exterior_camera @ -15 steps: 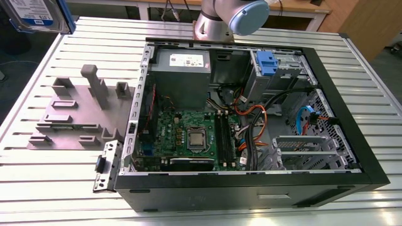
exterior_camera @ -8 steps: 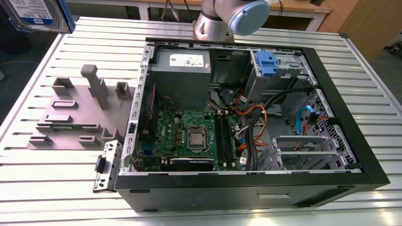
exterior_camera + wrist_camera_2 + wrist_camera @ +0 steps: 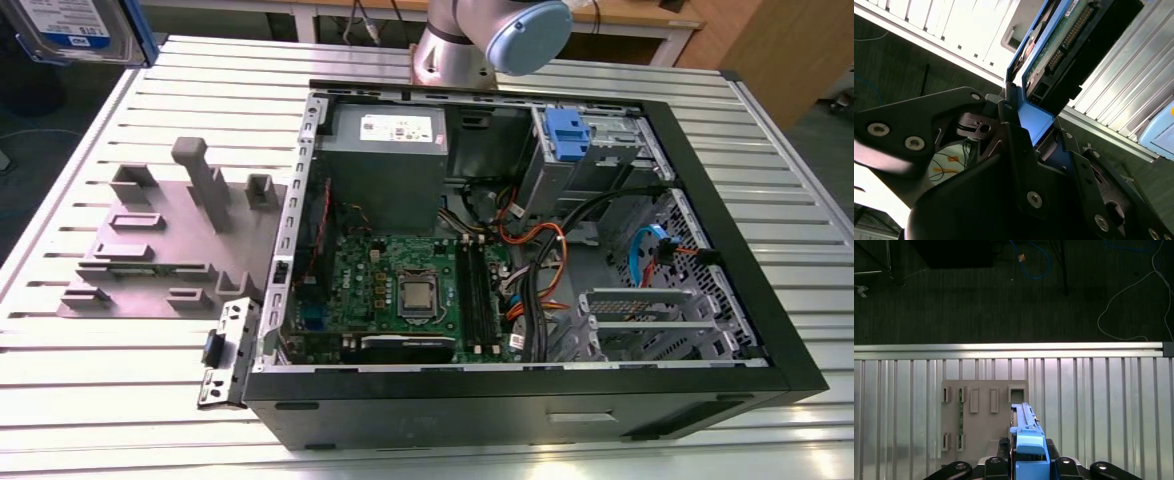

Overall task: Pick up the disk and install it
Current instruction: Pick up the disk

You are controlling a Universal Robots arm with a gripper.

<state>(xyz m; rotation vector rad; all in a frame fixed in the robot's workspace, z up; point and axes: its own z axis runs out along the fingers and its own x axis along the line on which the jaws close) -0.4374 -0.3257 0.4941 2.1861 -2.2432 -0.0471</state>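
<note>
The gripper (image 3: 1029, 462) is closed on the disk (image 3: 1026, 432), its dark fingers (image 3: 1014, 125) clamping the blue carrier frame at one end, so the drive stands out edge-on from between them in both wrist views. In the second wrist view the disk's (image 3: 1054, 50) green circuit board and connector row show beyond the jaws. In the exterior view the disk (image 3: 67, 25) hangs clear above the table (image 3: 134, 400) near its far corner on the exterior view's left, well apart from the open computer case (image 3: 534, 400). In the first wrist view it is over the grey slotted fixture plate (image 3: 984, 415).
</note>
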